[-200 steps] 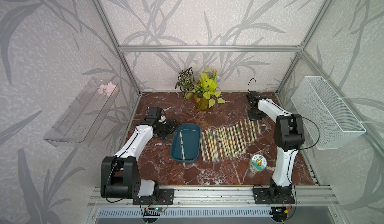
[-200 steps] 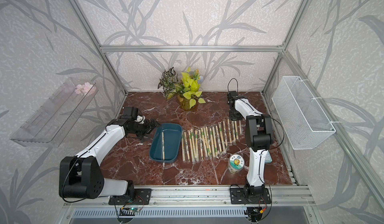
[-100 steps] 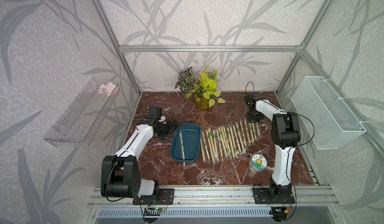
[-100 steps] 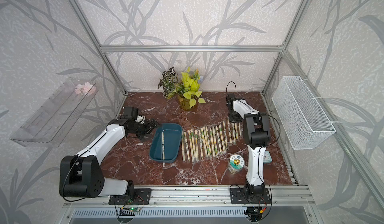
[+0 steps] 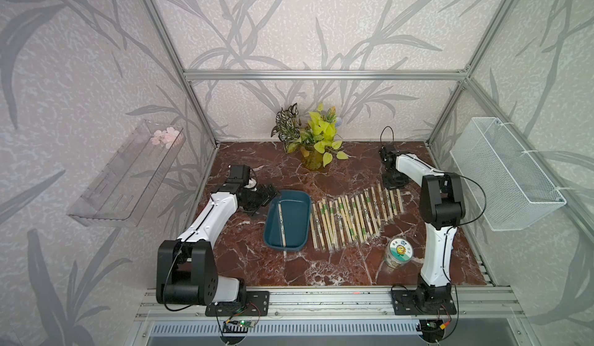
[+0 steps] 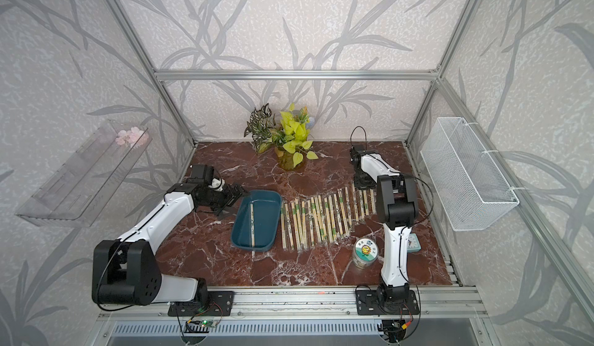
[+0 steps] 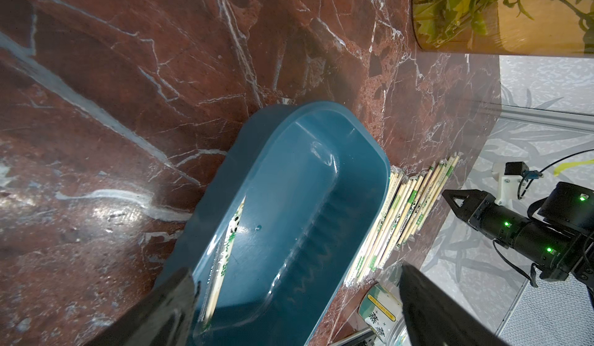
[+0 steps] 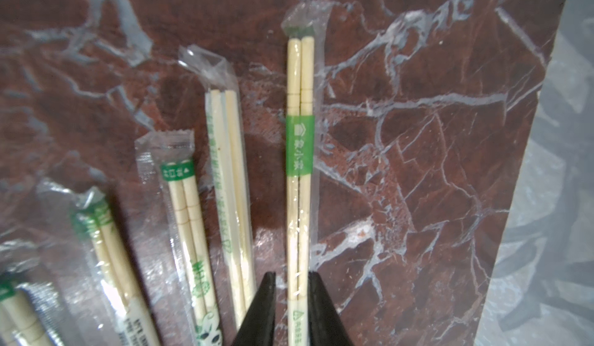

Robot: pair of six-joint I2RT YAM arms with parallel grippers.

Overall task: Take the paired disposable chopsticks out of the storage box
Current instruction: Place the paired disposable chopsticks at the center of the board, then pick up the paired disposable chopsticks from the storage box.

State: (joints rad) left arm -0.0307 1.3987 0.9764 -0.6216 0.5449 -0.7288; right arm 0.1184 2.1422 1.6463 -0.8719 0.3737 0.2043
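Note:
The storage box (image 5: 297,219) (image 6: 266,222) (image 7: 308,199), a dark teal tray, holds one pair of the paired disposable chopsticks (image 5: 281,223) (image 7: 229,241) along its left side. Many more sleeved pairs (image 5: 350,217) (image 6: 324,219) lie in a row on the marble to its right. My left gripper (image 5: 271,193) (image 7: 299,309) stands wide open beside the box's far left corner, holding nothing. My right gripper (image 5: 393,185) (image 8: 292,280) points down at the row's far right end. Its jaws straddle the last pair (image 8: 299,154), slightly parted, with a gap on one side.
A potted plant (image 5: 313,141) stands at the back centre. A lidded jar (image 5: 398,252) sits near the right arm's base, with a small clock (image 6: 413,243) behind that arm. A white wire basket (image 5: 504,174) hangs on the right wall, a clear shelf (image 5: 128,174) on the left.
The right arm's elbow has swung a little to the left, while its gripper stays over the row's far right end. The left arm has not moved.

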